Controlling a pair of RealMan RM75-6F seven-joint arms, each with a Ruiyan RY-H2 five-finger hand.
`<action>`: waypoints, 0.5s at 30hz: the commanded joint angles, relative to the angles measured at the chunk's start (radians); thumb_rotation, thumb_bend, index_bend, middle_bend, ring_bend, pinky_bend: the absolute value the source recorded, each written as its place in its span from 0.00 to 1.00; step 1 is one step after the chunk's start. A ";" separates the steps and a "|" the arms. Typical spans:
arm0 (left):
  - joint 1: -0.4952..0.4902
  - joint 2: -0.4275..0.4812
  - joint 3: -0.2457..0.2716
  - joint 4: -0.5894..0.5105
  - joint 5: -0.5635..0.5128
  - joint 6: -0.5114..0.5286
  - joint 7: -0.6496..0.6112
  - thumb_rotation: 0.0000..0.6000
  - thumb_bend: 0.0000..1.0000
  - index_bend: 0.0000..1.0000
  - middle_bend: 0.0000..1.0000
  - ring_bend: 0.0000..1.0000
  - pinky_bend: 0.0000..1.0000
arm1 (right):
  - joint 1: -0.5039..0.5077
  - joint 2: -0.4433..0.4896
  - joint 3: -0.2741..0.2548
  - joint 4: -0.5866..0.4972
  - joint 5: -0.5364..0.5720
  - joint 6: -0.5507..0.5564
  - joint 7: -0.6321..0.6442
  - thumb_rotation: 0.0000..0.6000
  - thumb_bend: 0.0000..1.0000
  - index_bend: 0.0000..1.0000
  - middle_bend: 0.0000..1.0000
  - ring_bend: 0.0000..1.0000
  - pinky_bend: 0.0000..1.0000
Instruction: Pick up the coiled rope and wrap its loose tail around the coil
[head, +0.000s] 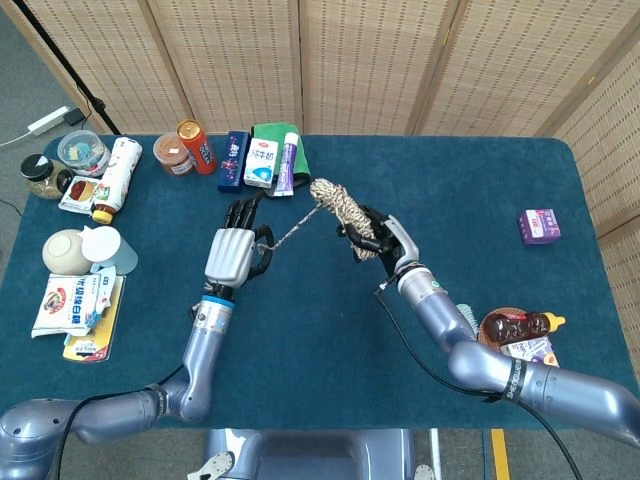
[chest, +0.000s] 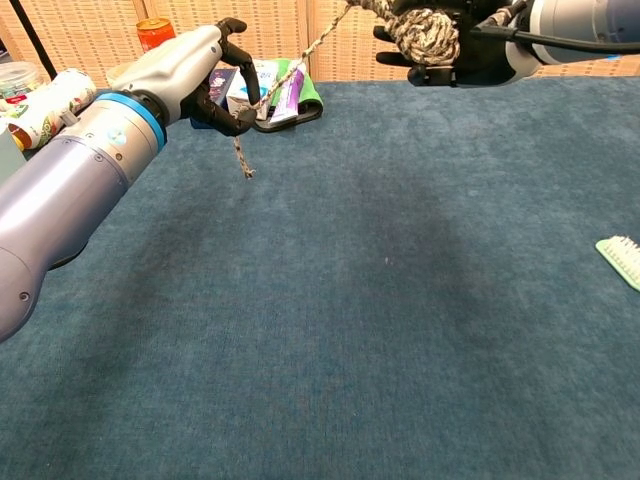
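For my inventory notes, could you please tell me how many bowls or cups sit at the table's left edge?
2: a beige bowl near the left edge, and a pale blue cup lying right beside it. Others may be hidden outside the view.

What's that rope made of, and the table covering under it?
The rope looks like braided cotton or a synthetic cord: mottled beige and brown strands, matte, fuzzy at the tail. The table covering seems a short-pile fabric, felt or carpet-like: dark teal, dull, with a fine nap and no shine.

lab setup | blue-clothed table (head: 450, 180) | woven screens (head: 350, 60) behind
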 joint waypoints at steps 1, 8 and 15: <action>0.003 0.001 0.001 -0.004 0.002 -0.002 0.002 1.00 0.40 0.60 0.00 0.00 0.00 | 0.022 -0.023 -0.006 -0.002 0.050 0.062 -0.056 1.00 1.00 0.75 0.51 0.41 0.72; 0.008 0.003 -0.001 -0.012 0.006 -0.005 0.004 1.00 0.40 0.60 0.00 0.00 0.00 | 0.019 -0.033 0.009 -0.006 0.079 0.079 -0.102 1.00 1.00 0.75 0.51 0.41 0.72; 0.010 0.002 -0.006 -0.023 0.010 -0.008 0.010 1.00 0.40 0.60 0.00 0.00 0.00 | 0.004 -0.042 0.027 -0.017 0.078 0.075 -0.141 1.00 1.00 0.75 0.51 0.41 0.72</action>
